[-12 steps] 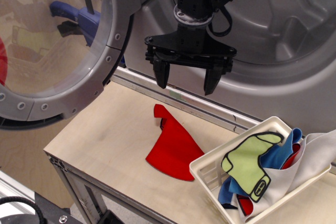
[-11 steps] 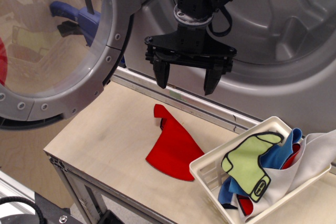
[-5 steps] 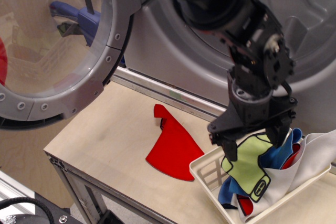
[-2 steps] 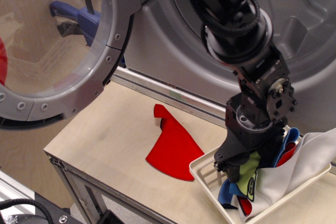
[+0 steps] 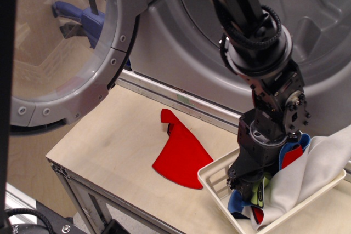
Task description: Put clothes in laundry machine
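Observation:
My gripper (image 5: 251,182) is pushed down into the white slatted basket (image 5: 211,178) at the front right, among the clothes; its fingertips are buried in fabric, so I cannot tell how the jaws stand. The lime-green piece (image 5: 263,190) shows only as a sliver beside the gripper. A blue piece (image 5: 237,201), a red piece (image 5: 292,155) and the large pale grey piece (image 5: 315,168) lie around it. Another red piece (image 5: 181,154) lies flat on the wooden table. The grey laundry machine's drum opening (image 5: 321,20) is behind, its round door (image 5: 60,53) swung open to the left.
The wooden table (image 5: 109,141) stands in front of the washer, with a metal sill (image 5: 181,101) along its back edge. A blue object (image 5: 82,17) shows through the door window. A dark vertical band (image 5: 6,80) covers the left edge of the view.
The arm has swung from above the red piece on the table over to the basket and dropped into the clothes, covering most of the lime-green piece. The dark band at the left is new.

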### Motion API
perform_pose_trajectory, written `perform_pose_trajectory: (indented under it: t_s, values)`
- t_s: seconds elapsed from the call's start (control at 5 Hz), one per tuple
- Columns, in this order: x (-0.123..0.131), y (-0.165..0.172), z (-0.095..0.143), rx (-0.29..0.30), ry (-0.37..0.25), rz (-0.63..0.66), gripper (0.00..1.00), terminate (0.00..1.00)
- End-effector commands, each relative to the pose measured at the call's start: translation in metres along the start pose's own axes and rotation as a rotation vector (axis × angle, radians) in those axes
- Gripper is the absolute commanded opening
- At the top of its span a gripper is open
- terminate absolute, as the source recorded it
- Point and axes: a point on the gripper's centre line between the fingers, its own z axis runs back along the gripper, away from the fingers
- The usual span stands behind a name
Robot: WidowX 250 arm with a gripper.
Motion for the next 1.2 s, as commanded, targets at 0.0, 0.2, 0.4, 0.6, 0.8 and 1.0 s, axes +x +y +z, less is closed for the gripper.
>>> perform_pose_trajectory:
  t_s: [0.0, 0.2, 0.4, 0.6, 0.8, 1.0]
  values:
    - [0.006, -0.007, 0.006, -0.019, 0.01, 0.002, 0.0, 0.0]
    - [0.016, -0.005, 0.022, -0.016, 0.021, -0.025, 0.0, 0.0]
    - [0.027, -0.006, 0.053, -0.06, -0.02, -0.024, 0.0, 0.0]
    - [0.034, -0.013, 0.095, -0.117, -0.017, -0.069, 0.0, 0.0]
    - [0.034, -0.014, 0.127, -0.211, -0.051, -0.114, 0.0, 0.0]
    - [0.041, -0.019, 0.151, -0.305, -0.163, -0.166, 0.0, 0.0]
